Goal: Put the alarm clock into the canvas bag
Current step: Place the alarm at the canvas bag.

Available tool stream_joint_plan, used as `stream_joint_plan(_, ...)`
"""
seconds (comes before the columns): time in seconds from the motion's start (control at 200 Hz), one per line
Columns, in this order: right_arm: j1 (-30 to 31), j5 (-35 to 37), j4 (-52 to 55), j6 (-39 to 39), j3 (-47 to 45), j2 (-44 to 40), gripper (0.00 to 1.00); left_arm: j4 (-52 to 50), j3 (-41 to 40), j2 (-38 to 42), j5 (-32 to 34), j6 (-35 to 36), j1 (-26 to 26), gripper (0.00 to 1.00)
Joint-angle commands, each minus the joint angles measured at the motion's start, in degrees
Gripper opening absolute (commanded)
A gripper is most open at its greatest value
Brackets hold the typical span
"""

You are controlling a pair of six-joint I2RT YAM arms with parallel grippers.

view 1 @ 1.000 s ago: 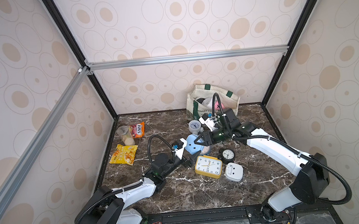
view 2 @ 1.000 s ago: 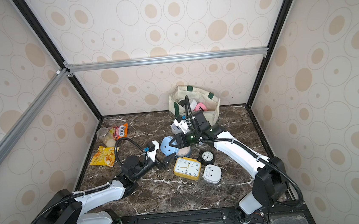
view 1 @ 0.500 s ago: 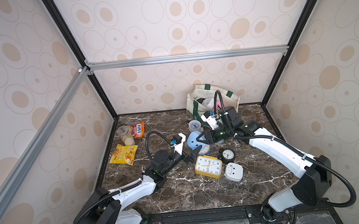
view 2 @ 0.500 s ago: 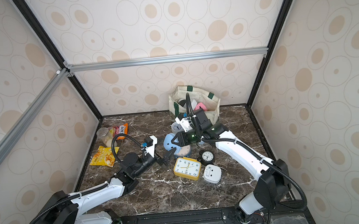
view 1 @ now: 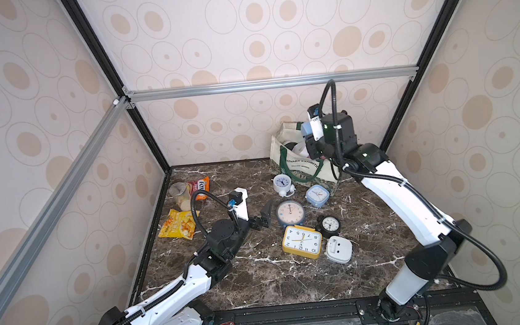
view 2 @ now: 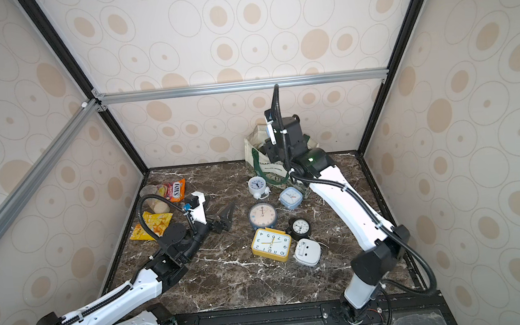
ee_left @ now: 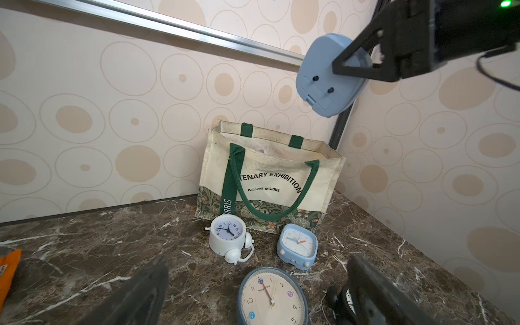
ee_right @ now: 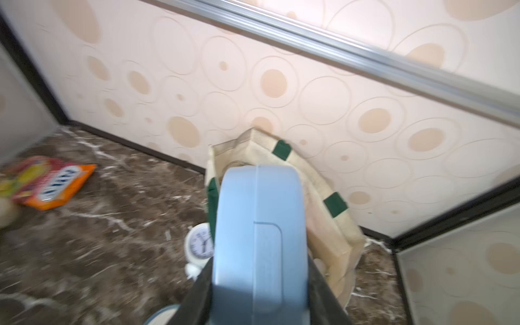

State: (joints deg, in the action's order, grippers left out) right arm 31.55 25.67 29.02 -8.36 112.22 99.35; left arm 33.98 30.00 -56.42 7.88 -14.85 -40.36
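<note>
- Bag (ee_left: pixel 270 180), ahead of the left gripper (ee_left: pixel 257 261), read "TENARY EXHIBITION" and "WILLIAM MORRIS".
- Its strap (ee_left: pixel 227 204) read "ORRIS".
- Packet (view 2: pixel 176 189), left of that gripper, read "FOX'S".
- Yellow clock (view 2: pixel 271 244) and round clock (ee_left: pixel 271 298), near the gripper, bore hour numerals.

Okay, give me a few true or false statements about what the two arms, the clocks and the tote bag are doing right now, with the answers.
1. The right gripper is shut on a light blue plastic alarm clock. True.
2. That clock is already inside the cream canvas bag with green handles. False: it is held in the air, higher than the bag's rim.
3. The left gripper grips the yellow rectangular clock. False: its jaws are open and empty, and the yellow clock lies on the marble table.
4. A white twin-bell clock sits on the table in front of the bag. True.
</note>
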Motion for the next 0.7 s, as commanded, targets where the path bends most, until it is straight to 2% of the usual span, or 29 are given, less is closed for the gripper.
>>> stream_joint_plan(0.0,0.44,15.26,-2.79,-11.91,4.46,8.64,0.17,-2.88,-0.97,3.65,2.37,-0.87,-0.25,0.98)
stream_joint_plan(0.14,-0.40,19.60,-3.61,-16.17,13.12,19.41,0.17,-4.67,-2.00,6.80,3.10,-0.72,-0.28,0.98)
stream_joint_plan(0.305,-2.73,20.12,4.88,-16.01,32.03,33.72,0.16,-5.84,-3.00,9.45,3.52,-0.97,-0.27,0.98)
stream_joint_plan(0.57,-5.77,20.03,4.28,-12.21,30.46,37.95,0.17,-7.64,-3.56,12.13,3.78,-1.68,-0.33,0.98)
stream_joint_plan(0.695,-6.32,18.70,4.80,-10.15,29.98,38.33,0.30,-8.24,-2.98,11.57,1.23,-2.02,-0.30,0.98)
